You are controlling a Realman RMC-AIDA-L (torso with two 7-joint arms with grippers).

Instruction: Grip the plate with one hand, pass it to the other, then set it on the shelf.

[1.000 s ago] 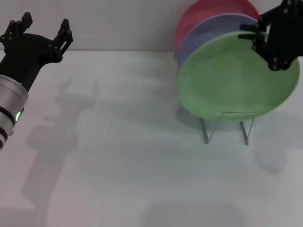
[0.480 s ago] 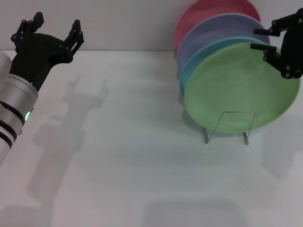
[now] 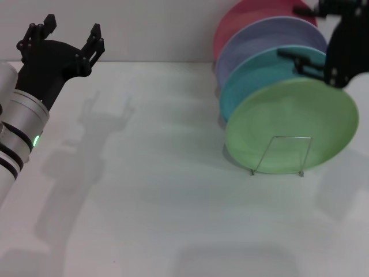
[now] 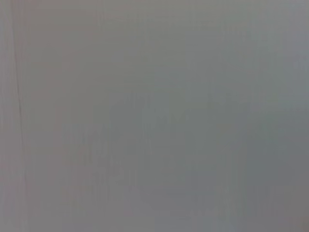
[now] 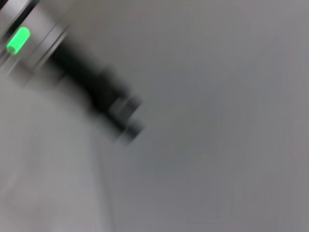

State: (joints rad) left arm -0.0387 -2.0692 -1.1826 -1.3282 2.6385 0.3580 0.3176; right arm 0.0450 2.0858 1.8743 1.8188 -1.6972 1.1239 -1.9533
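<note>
The light-green plate (image 3: 291, 127) leans at the front of a row of plates, resting against a wire rack (image 3: 282, 153) at the table's far right. My right gripper (image 3: 293, 32) is open and empty, above the plate's upper rim and apart from it. My left gripper (image 3: 65, 33), on the arm with the green light, is open and empty at the far left, raised over the table. The right wrist view shows that left arm (image 5: 19, 39) blurred. The left wrist view shows only plain grey.
Behind the green plate stand a turquoise plate (image 3: 253, 75), a lavender plate (image 3: 259, 40) and a pink plate (image 3: 242, 17). The white table (image 3: 150, 190) meets a wall at the back.
My right gripper has let go of the green plate's rim and risen away. The plate has settled lower on the rack, uncovering the turquoise plate. The left arm moved slightly right.
</note>
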